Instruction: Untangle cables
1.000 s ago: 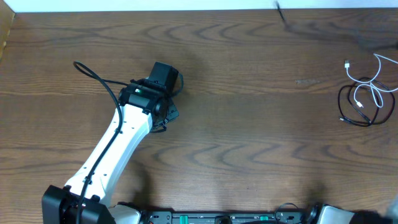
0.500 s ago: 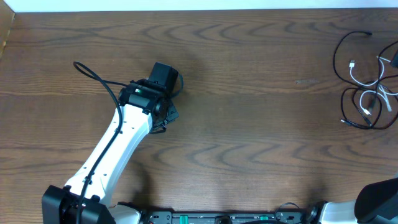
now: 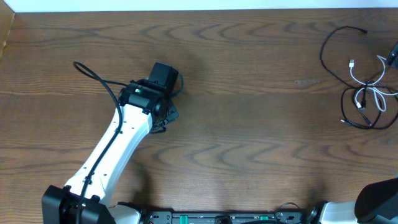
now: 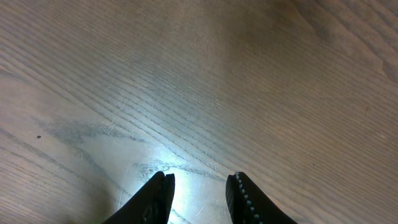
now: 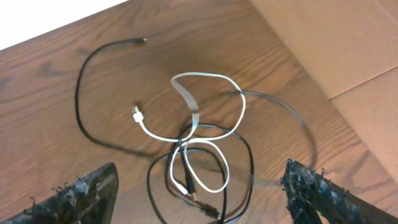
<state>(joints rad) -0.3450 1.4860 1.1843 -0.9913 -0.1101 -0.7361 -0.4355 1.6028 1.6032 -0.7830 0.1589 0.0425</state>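
Where the dark, grained wooden table [image 3: 249, 124] nears its right edge, thin black cables [image 5: 77, 93] and one white cable [image 5: 208, 74] are shown looped over one another, with small plugs lying free. Broad bare wood is left beside them. The right gripper [image 5: 199, 174] is spread wide and empty above them; the left gripper [image 4: 200, 183] is narrowly parted, grasping nothing.

Even overhead light keeps the desk [image 3: 249, 124] sharp, shadows faint. White glare washes out the grain just ahead of my left gripper [image 4: 200, 185]. Near my right gripper [image 5: 202, 186], one black cable [image 5: 297, 116] blurs to grey.
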